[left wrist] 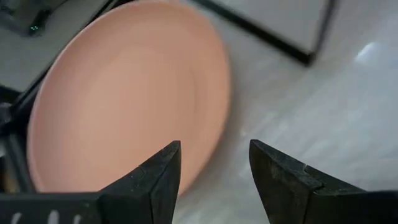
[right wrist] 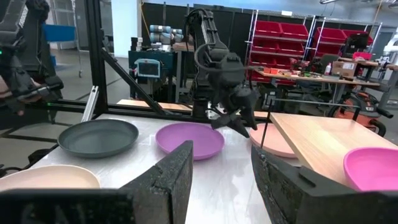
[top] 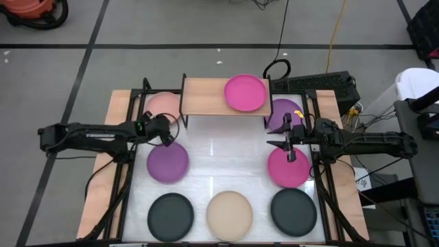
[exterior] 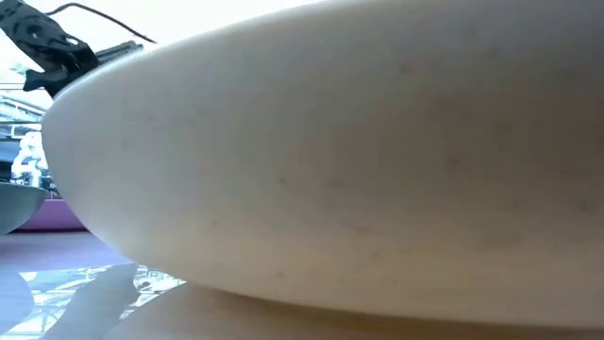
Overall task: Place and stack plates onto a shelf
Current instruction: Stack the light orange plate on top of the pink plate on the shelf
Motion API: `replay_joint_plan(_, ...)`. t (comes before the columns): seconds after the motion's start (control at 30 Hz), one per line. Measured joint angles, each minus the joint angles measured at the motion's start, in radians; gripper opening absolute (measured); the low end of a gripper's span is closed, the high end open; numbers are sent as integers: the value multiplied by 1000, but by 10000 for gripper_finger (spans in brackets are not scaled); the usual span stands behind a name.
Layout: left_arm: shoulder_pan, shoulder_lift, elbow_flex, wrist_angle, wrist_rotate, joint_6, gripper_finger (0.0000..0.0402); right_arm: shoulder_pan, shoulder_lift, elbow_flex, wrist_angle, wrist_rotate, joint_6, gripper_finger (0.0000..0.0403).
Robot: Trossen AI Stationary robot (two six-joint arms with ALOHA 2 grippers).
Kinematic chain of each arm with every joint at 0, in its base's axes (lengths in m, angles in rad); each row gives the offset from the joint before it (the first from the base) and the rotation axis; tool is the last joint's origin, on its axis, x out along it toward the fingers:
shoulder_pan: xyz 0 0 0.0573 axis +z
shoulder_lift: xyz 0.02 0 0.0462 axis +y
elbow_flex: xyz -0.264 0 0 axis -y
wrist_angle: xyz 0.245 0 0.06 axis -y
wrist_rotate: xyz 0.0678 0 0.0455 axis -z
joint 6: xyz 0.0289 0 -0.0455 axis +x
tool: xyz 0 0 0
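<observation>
The shelf (top: 206,97) stands at the table's far side with one magenta plate (top: 245,93) on its right half. The light pink plate (top: 162,105) lies on the table beside the shelf's left end. My left gripper (top: 167,135) (left wrist: 214,154) is open just above that pink plate's (left wrist: 124,106) near rim, one finger over the plate and one over the table. My right gripper (top: 282,140) (right wrist: 222,155) is open in the air between a purple plate (top: 283,113) and a second magenta plate (top: 288,168).
Another purple plate (top: 167,163) lies near the left gripper. Two black plates (top: 171,216) (top: 293,211) and the beige plate (top: 230,215) line the near edge; the beige plate (exterior: 340,161) fills the low view. The shelf's left half (right wrist: 311,137) is bare wood.
</observation>
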State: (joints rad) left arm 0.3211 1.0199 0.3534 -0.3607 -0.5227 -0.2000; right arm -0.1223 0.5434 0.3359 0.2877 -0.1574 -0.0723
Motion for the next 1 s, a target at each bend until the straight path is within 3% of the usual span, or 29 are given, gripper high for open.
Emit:
replay_joint_plan(0.5, 98, 235, 2, 106, -23, 2, 188, 0, 0, 0, -4, 0, 1, 144)
replay_joint_plan(0.63, 124, 276, 4, 130, -27, 0, 144, 0, 0, 0, -9, 0, 2, 144)
replay_joint_plan(0.83, 128, 261, 0, 181, 25, 21, 28, 0, 0, 0, -22, 0, 8, 144)
replay_joint_plan(1.0, 102, 197, 42, 149, 55, -3, 12, 0, 0, 0, -39, 0, 34, 144)
